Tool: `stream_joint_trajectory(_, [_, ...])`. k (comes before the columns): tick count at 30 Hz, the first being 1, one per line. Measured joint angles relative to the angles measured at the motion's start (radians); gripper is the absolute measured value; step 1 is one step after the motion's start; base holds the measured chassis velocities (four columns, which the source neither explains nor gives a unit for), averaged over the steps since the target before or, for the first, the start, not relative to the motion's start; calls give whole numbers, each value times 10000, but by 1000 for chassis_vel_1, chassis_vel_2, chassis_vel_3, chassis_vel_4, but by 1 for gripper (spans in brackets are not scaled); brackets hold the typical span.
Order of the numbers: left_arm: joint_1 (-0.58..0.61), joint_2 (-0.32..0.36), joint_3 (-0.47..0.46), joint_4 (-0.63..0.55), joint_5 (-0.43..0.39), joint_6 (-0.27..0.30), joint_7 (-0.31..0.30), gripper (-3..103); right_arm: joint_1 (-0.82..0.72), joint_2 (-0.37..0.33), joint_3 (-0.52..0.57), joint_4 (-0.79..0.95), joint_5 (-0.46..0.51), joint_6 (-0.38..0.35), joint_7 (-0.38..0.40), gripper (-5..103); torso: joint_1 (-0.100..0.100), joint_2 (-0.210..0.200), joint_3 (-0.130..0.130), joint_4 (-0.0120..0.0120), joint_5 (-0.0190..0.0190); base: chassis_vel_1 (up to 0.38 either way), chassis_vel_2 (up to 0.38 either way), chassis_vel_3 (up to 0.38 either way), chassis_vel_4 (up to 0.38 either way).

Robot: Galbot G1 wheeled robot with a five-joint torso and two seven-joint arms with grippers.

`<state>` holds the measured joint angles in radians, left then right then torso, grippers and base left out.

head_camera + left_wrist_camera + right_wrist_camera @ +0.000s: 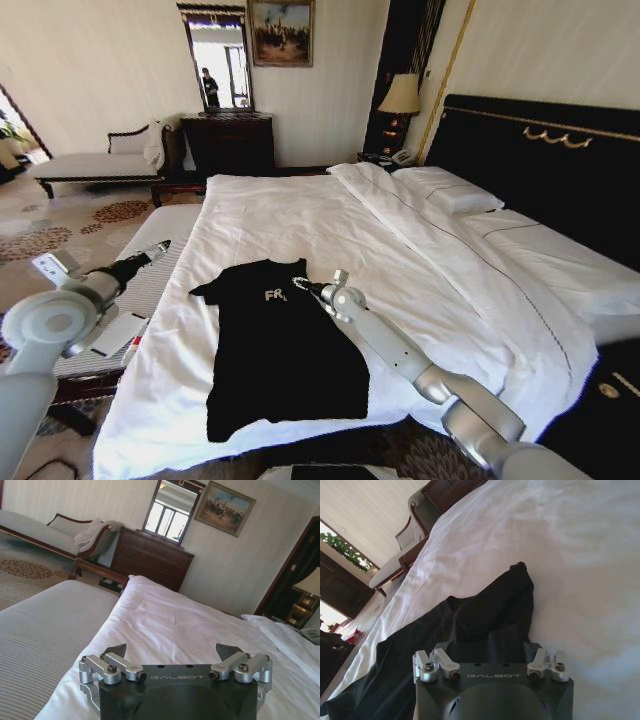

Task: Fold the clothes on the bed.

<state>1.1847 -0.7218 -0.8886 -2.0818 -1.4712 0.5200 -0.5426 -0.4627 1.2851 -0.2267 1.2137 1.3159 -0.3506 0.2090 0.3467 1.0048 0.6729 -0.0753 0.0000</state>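
Pale striped walls, dark dresser (228,143) under mirror (218,58), chaise (98,160), lamp (401,95).

Hotel-style bedroom: big white-made bed (330,215) with dark gilt headboard (545,150), dresser (228,140) with mirror (218,55) and framed painting (281,32) beyond the grippers, bedside lamp (401,95), chaise (95,160).

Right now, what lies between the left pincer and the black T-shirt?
In the head view, bare white duvet separates the left pincer, hovering by the bed's edge, from the black T-shirt; nothing rests on it.
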Motion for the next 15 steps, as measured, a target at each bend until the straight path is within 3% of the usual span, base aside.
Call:
stream_joint_trajectory(1, [0, 0, 0, 0, 0, 0, 0, 100, 0, 0, 0, 0, 0, 0, 0, 79, 0, 0, 0, 0, 0, 0, 0, 0, 0])
stream_joint_trajectory(3, [-41, -31, 53, 35, 69, -16, 35, 100, 28, -8, -4, -29, -68, 60, -53, 68, 0, 0, 0, -1, 0, 0, 0, 0, 0])
stream_joint_trajectory(4, [-61, -40, 69, 54, 91, -23, 51, 100, 36, -10, -7, -49, -92, 70, -66, 57, 0, 0, 0, -1, 0, 0, 0, 0, 0])
stream_joint_trajectory(6, [-74, -41, 79, 68, 101, -26, 60, 100, 42, -11, -15, -65, -134, 75, -79, 57, 0, 0, 0, 0, 0, 0, 0, 0, 0])
stream_joint_trajectory(11, [-87, -33, 83, 87, 109, -39, 88, 100, 48, 1, -72, -201, -467, 98, -146, 36, 0, 0, 0, 0, 0, 0, 0, 0, 0])
stream_joint_trajectory(15, [-69, -34, 84, 89, 128, -53, 98, 100, 49, 12, -122, -248, -651, 122, -146, 25, 0, 0, 0, 0, 0, 0, 0, 0, 0])
